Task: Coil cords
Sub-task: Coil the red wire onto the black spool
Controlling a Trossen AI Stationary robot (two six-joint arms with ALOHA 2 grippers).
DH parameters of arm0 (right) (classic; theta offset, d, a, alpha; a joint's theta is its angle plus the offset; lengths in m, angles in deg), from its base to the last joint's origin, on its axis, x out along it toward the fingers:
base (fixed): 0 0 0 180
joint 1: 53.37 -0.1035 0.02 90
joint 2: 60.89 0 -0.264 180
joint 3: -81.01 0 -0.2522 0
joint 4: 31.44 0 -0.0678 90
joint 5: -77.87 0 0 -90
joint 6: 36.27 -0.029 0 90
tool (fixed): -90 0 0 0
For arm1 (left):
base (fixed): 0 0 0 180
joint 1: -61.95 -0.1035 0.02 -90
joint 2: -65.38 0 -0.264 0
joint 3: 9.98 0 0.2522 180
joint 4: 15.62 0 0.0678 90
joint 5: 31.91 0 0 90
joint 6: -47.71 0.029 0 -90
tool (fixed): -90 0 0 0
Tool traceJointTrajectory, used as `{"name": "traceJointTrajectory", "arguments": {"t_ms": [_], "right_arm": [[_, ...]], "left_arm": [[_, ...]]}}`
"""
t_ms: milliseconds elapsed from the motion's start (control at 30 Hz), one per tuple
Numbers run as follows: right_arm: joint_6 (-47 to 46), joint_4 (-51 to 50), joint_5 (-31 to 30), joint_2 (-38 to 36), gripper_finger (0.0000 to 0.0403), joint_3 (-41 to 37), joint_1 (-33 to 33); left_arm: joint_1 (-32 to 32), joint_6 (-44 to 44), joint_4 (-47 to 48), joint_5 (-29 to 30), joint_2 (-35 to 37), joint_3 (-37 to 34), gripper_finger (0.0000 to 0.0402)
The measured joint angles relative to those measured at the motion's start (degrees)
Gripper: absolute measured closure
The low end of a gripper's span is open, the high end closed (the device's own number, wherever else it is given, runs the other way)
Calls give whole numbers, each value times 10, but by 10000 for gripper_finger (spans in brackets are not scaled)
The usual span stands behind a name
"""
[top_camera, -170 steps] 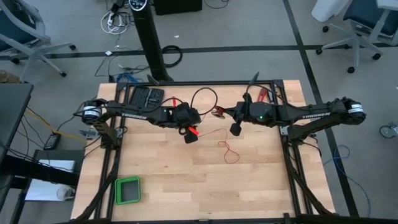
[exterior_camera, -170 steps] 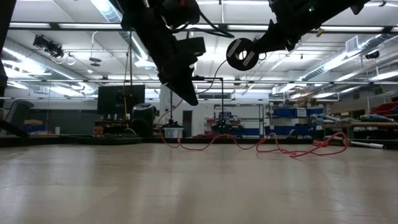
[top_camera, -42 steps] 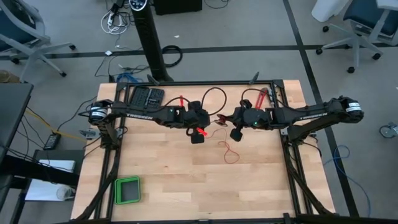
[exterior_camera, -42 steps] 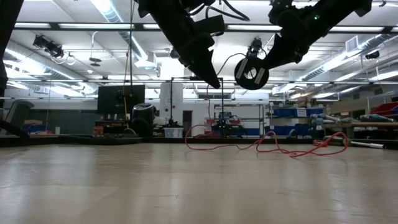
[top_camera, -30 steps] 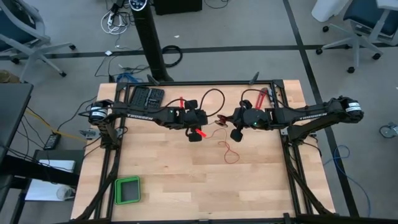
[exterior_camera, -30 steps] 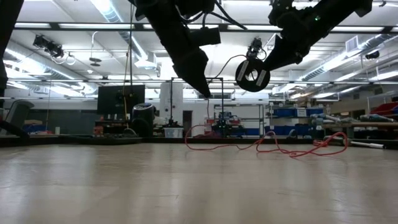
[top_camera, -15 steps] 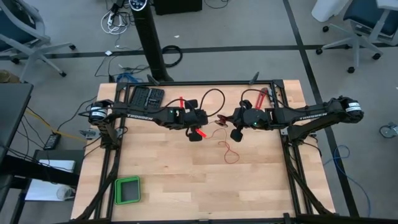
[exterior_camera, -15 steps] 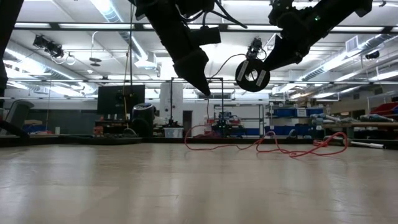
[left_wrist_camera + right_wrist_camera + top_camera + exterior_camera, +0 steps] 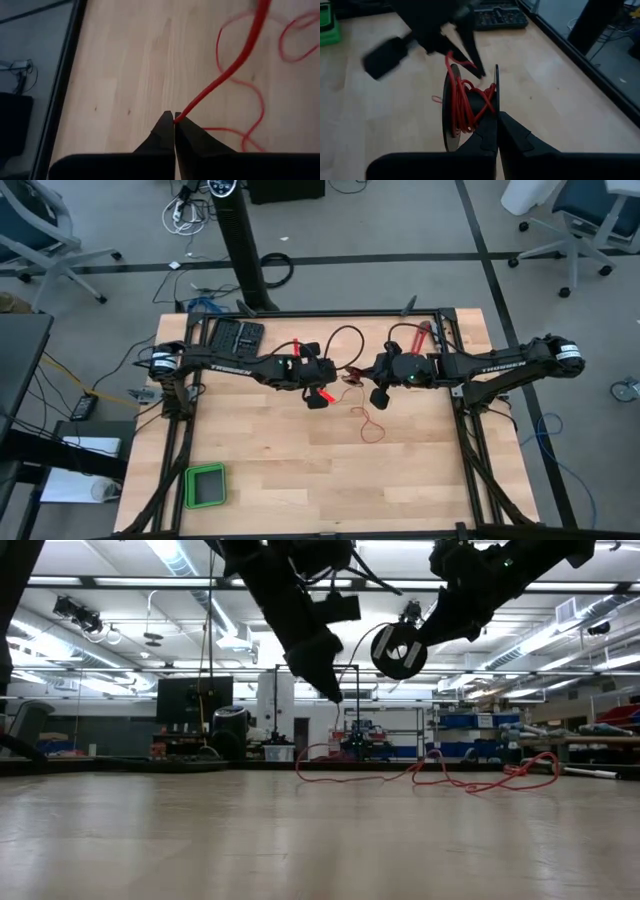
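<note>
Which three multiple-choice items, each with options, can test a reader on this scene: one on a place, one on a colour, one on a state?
1. Where does the green tray lie on the table?
A. near the corner on the left arm's side
B. between the two grippers
C. under the right arm

2. What colour is the cord?
A. blue
B. red
C. white

3. How do the jaws of the left gripper stand?
A. wide open
B. shut on the cord
C. shut on nothing

Answers: 1 A, the high view shows it there, far from both arms. 2 B, every view shows it red. 3 B, the left wrist view shows the strand pinched at the tips.
</note>
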Motion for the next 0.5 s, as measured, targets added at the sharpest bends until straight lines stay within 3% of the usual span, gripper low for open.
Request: {"name": "traceJointTrajectory", "arguments": {"t_ms": [367, 500], "right_arm": [[-51, 4, 22, -8, 401, 0, 5], [-104, 13, -9, -10, 401, 0, 11]], "left_arm": [[-10, -27, -10, 11, -31, 0, 401], [-11, -52, -20, 11, -35, 0, 401]]}}
